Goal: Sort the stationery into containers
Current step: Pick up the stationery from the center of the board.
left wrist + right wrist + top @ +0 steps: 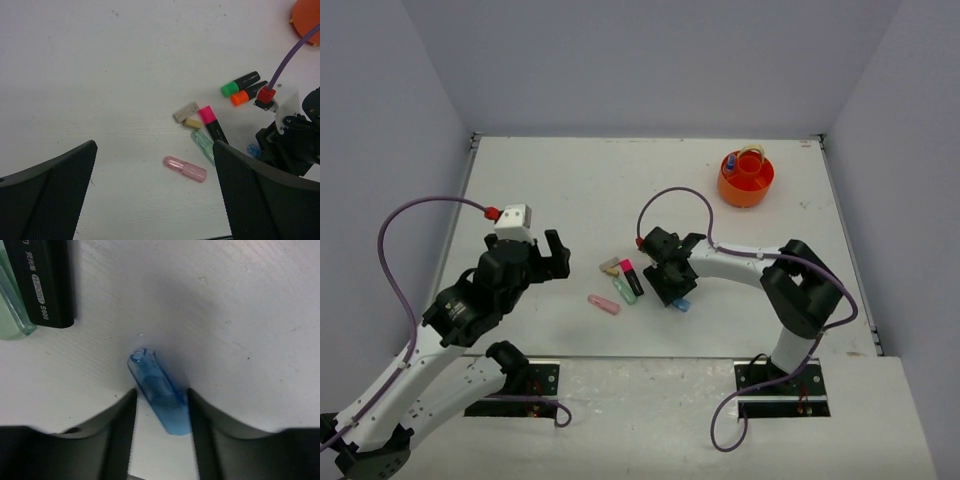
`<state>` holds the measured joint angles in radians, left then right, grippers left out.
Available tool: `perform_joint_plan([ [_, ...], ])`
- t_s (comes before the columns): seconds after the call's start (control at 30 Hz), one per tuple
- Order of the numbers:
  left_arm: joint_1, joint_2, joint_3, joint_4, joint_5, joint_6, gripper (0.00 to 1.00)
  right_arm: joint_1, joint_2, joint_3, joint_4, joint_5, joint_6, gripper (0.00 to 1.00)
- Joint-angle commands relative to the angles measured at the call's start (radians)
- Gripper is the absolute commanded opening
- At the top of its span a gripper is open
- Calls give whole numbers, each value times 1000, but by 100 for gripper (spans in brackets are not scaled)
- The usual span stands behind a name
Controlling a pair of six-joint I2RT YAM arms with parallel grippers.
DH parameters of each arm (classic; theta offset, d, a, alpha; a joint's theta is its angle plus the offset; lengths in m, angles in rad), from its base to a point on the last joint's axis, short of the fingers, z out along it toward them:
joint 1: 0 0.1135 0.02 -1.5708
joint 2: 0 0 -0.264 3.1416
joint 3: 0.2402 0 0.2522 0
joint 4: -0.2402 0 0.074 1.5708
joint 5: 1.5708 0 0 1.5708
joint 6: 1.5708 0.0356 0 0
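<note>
A black plastic highlighter barrel (45, 282) and pale green translucent eraser (12, 305) are crowding the right gripper's (161, 402) jaws ahead-left; white tabletop (240, 315) is lying open ahead-right.

highlighters (212, 122) 3 | erasers (185, 169) 3 (pink, green, blue) | small blocks (186, 111) 2 | tub (746, 178) 1

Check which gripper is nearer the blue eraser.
Right. The right gripper straddles the blue eraser, a finger on each side; whether it grips yet is unclear. The left gripper hangs open well off to the left, past the pink eraser.
</note>
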<state>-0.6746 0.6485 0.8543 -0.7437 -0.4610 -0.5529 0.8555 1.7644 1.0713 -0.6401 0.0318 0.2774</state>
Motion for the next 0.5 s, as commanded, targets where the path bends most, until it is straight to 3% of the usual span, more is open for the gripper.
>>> perform_joint_plan([
  [0.0,1,-15,-1,41,7,28,100,2,46,-12,-7,-24,-17,35],
  [0.07,1,-15,5,39,15,26,100,4,30,-20,8,-11,-9,15],
  [0.13,1,-11,9,42,41,6,100,4,-6,-34,28,-3,0,1],
  [0.27,0,19,-26,135,204,-97,100,4,-175,-93,105,-23,32,0],
  [0.47,-1,154,-113,496,604,-221,100,7,-498,-205,229,-112,32,0],
])
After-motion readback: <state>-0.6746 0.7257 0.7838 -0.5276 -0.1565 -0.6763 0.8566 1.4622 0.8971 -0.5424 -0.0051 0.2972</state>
